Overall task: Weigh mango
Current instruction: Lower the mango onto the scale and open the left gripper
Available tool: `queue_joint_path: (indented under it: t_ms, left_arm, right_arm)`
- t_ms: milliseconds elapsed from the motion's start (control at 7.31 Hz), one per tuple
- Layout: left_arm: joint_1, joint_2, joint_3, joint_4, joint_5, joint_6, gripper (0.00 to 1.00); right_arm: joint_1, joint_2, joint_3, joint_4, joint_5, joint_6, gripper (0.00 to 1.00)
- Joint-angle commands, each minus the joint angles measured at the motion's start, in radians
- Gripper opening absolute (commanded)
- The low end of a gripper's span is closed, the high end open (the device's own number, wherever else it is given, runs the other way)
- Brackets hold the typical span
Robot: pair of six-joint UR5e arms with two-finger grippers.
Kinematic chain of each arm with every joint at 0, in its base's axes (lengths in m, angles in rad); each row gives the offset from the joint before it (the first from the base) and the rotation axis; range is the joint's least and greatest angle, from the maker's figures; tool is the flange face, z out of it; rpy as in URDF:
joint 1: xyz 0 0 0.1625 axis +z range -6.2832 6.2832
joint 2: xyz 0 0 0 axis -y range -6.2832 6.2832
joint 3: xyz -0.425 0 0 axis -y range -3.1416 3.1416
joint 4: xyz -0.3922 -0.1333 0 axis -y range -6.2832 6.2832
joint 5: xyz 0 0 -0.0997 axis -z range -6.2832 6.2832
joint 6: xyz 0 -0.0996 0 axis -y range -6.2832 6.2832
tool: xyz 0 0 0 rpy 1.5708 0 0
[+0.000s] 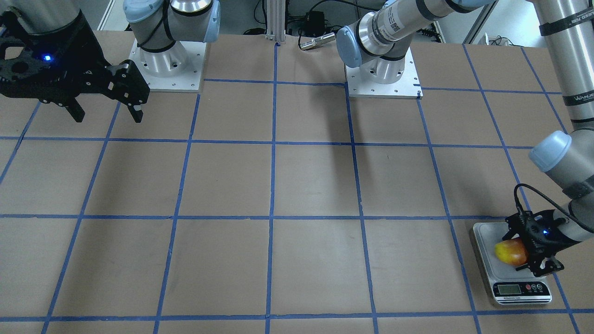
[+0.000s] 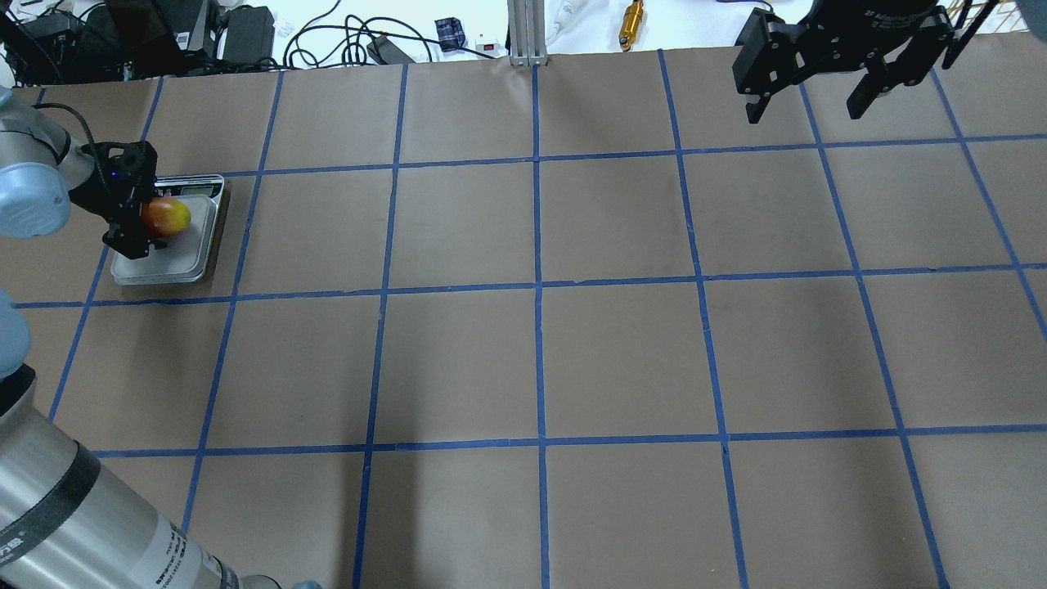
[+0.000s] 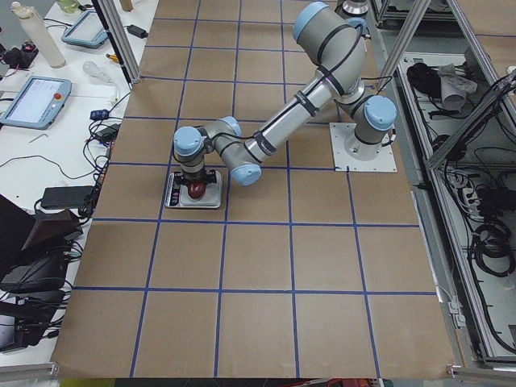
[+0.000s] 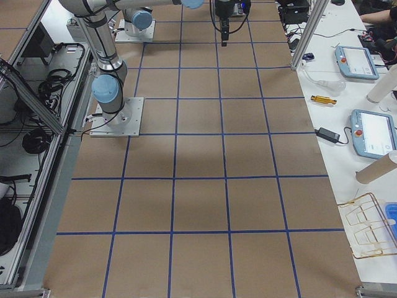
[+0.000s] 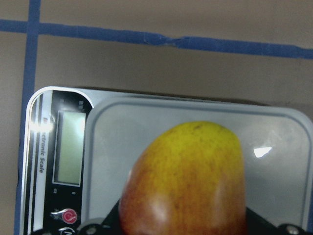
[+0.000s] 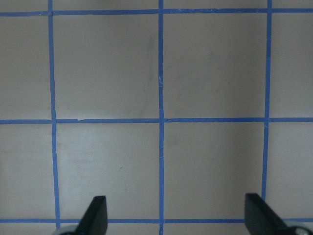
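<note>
The mango (image 1: 509, 252), yellow shading to orange-red, is over the platform of a small grey digital scale (image 1: 486, 235) at the table's left end. My left gripper (image 1: 523, 253) has a finger on each side of the mango and is opening to release it. I cannot tell whether the mango touches the platform. It also shows in the overhead view (image 2: 169, 217) and fills the left wrist view (image 5: 186, 181), where the scale's display (image 5: 68, 147) looks blank. My right gripper (image 2: 803, 116) is open and empty, high above the table's far right.
The table (image 2: 540, 343) is brown paper with a blue tape grid. The two arm bases (image 1: 383, 76) stand on the robot's side. Cables, power bricks and a yellow tool (image 2: 631, 16) lie beyond the far edge.
</note>
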Motion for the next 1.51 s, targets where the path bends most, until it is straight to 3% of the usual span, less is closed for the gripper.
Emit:
queue_joint_path:
  t_ms: [0, 411, 1095, 1368]
  left_arm:
    - [0.000, 0.002, 0.007, -0.001, 0.003, -0.005, 1.00]
    - [0.006, 0.077, 0.010, -0.042, 0.012, -0.009, 1.00]
    - [0.009, 0.397, 0.013, -0.485, 0.024, -0.132, 1.00]
    - [0.012, 0.529, 0.009, -0.614, 0.120, -0.154, 1.00]
  right_arm:
    - [0.000, 0.000, 0.000, 0.000, 0.001, 0.000, 1.00]
    - [-0.002, 0.000, 0.000, 0.000, 0.000, 0.000, 1.00]
    - [0.000, -0.001, 0.000, 0.000, 0.000, 0.000, 1.00]
    - [0.000, 0.000, 0.000, 0.000, 0.000, 0.000, 1.00]
